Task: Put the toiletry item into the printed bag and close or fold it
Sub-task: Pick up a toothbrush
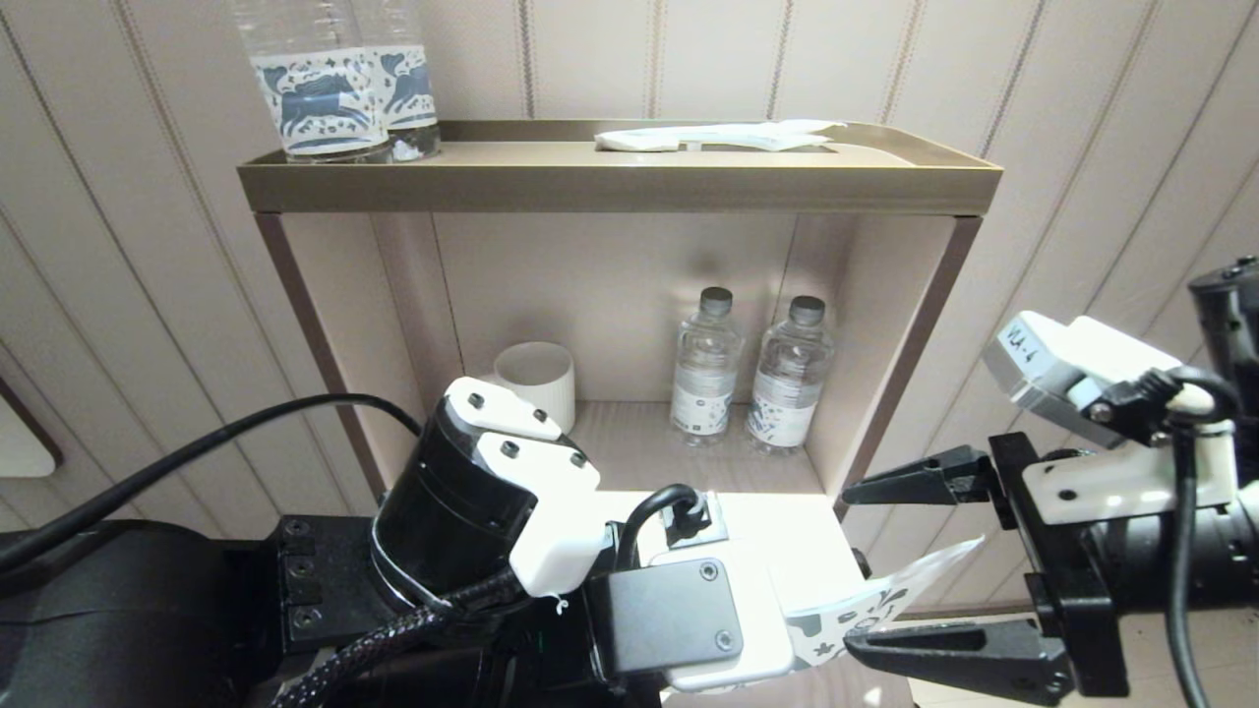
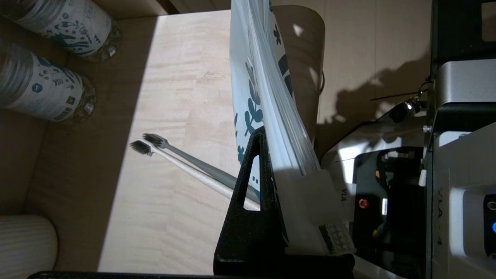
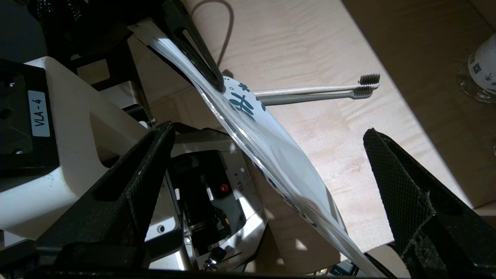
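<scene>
a wall of pale beige panels (image 1: 1082, 118) with thin vertical grooves runs behind an open shelf unit (image 1: 610, 182) framed in dull bronze metal, its top a shallow tray with a raised rim. inside, the back and sides are the same pale beige and the lower shelf (image 1: 629, 447) is light wood; its front part lies in bright light and the back of the recess in shade. in the wrist views the wood surface (image 2: 170, 116) shows a faint grain, with a hard-edged band of light across it and dark shadow on both sides.
</scene>
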`<state>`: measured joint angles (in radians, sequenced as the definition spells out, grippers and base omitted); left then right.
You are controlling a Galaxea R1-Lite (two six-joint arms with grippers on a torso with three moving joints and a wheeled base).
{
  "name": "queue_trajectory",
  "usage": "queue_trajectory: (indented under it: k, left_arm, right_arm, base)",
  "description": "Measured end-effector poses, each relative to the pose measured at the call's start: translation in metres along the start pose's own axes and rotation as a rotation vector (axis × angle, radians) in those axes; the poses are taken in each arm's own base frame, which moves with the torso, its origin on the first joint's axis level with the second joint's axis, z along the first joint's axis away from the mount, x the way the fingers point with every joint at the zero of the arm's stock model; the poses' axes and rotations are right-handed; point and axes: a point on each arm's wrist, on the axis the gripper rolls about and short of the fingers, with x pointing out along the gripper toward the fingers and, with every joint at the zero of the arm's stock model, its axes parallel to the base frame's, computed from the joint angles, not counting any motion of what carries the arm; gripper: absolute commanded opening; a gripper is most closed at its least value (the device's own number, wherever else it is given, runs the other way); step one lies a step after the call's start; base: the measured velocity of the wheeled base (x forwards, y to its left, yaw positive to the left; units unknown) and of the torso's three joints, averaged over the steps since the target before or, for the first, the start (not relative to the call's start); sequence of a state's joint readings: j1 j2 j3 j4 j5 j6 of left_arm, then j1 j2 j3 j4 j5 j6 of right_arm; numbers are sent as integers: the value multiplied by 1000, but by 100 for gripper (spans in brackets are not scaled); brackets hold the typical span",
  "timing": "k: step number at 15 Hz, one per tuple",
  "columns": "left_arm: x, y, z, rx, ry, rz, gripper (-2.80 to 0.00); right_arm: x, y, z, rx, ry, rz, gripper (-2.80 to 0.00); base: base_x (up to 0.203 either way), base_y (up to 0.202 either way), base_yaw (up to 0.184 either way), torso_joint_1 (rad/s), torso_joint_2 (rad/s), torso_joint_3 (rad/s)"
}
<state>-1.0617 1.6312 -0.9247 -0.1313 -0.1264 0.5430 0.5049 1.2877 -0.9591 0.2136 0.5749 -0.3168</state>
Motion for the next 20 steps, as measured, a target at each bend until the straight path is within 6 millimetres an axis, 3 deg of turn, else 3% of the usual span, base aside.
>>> queue_trajectory:
  k: [10, 20]
  left_arm:
    - [-4, -2, -2, 0, -7, 3, -280]
    - [-5, -5, -5, 1, -12, 1, -280]
  right_arm:
    - [9, -10, -7, 10, 38, -11, 0]
    - [20, -23, -1, 20, 47, -15, 0]
  base:
    - [0, 0, 0, 0, 0, 0]
    - [0, 0, 0, 0, 0, 0]
